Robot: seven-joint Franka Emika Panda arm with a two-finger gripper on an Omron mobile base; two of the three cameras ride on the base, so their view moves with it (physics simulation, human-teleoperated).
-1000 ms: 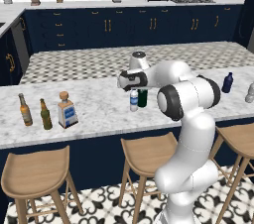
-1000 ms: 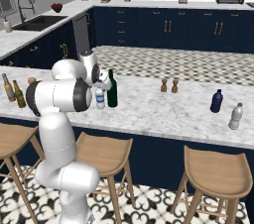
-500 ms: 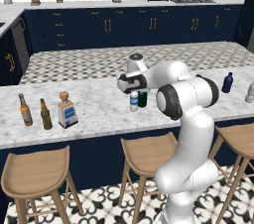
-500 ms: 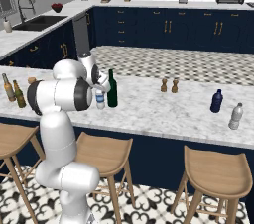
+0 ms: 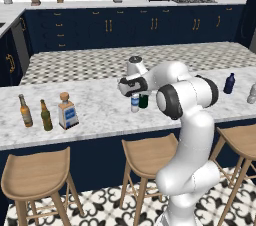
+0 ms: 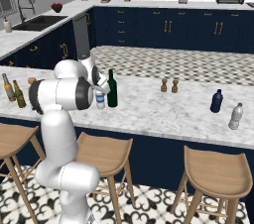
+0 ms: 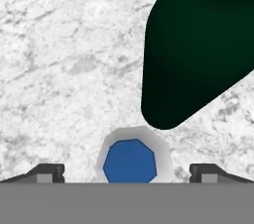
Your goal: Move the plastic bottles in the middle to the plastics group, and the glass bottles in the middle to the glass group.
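- The end effector has come down a little in the last second: it now hangs lower, straight over the small water bottle (image 5: pixel 135 103).
- That plastic bottle stands mid-bench, just beside the green wine bottle (image 6: pixel 112 89).
- Square glass bottle (image 5: pixel 67 112) already sits by the two beer bottles (image 5: pixel 26 111); wine and water bottles remain, the plastics group (image 6: pixel 216 101) well apart.
- End effector spread wide, holding nothing, fingertips (image 7: pixel 47 172) flanking the cap.
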